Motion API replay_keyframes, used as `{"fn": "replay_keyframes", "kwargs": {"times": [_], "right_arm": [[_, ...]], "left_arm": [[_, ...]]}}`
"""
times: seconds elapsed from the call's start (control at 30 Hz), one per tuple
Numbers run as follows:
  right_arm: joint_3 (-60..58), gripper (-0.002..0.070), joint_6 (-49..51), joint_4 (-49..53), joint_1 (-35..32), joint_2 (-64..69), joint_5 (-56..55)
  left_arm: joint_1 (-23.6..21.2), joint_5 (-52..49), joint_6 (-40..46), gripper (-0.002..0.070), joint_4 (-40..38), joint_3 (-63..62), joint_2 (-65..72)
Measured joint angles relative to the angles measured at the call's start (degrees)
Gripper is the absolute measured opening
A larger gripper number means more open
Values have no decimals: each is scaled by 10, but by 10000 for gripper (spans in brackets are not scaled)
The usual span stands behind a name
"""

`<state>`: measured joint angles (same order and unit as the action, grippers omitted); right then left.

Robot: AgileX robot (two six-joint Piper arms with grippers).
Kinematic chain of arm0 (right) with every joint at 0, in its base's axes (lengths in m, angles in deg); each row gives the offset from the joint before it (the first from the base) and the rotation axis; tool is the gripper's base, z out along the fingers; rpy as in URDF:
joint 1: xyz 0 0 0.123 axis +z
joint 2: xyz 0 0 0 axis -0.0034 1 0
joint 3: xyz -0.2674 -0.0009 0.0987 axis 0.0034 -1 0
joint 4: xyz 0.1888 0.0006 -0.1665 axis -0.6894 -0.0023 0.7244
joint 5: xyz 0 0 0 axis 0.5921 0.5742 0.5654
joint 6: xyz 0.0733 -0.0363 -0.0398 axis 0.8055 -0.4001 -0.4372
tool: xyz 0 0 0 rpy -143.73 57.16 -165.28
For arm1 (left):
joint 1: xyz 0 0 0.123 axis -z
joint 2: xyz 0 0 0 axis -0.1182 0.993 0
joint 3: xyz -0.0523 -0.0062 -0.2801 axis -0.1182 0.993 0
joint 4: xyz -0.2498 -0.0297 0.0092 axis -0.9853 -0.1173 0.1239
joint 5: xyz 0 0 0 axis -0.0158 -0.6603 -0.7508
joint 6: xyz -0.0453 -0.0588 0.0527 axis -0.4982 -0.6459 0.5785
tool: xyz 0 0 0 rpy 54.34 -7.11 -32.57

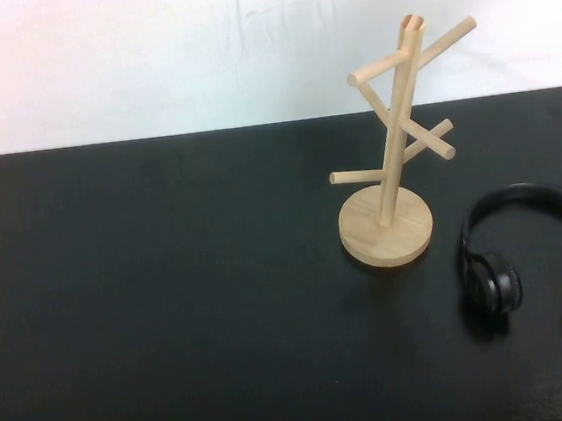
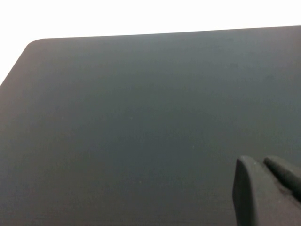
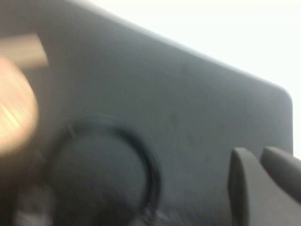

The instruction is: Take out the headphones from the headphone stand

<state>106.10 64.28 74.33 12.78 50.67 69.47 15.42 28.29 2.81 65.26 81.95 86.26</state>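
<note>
The black headphones lie flat on the black table, to the right of the wooden headphone stand, apart from it. The stand is upright and its pegs are bare. Neither arm shows in the high view. In the right wrist view my right gripper is shut and empty, with part of the wooden stand close to the camera, and the headphones further off. In the left wrist view my left gripper is shut and empty over bare table.
The black table runs across the whole high view, with its far edge against a white wall. The left wrist view shows a rounded table corner.
</note>
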Motion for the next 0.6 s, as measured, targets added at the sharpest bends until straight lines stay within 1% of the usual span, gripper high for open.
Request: {"fn": "replay_keyframes", "kwargs": {"times": [0.1,0.23,0.43,0.6], "right_arm": [[-17,-6,3,-67,0,-88,1],[-87,-6,3,-140,0,-211,-1],[-235,-6,3,-168,0,-364,-37],[-287,-6,4,-188,-1,-458,-4]], "left_arm": [[0,0,0,2,0,0,0],[0,0,0,2,0,0,0],[0,0,0,2,0,0,0],[0,0,0,2,0,0,0]]}}
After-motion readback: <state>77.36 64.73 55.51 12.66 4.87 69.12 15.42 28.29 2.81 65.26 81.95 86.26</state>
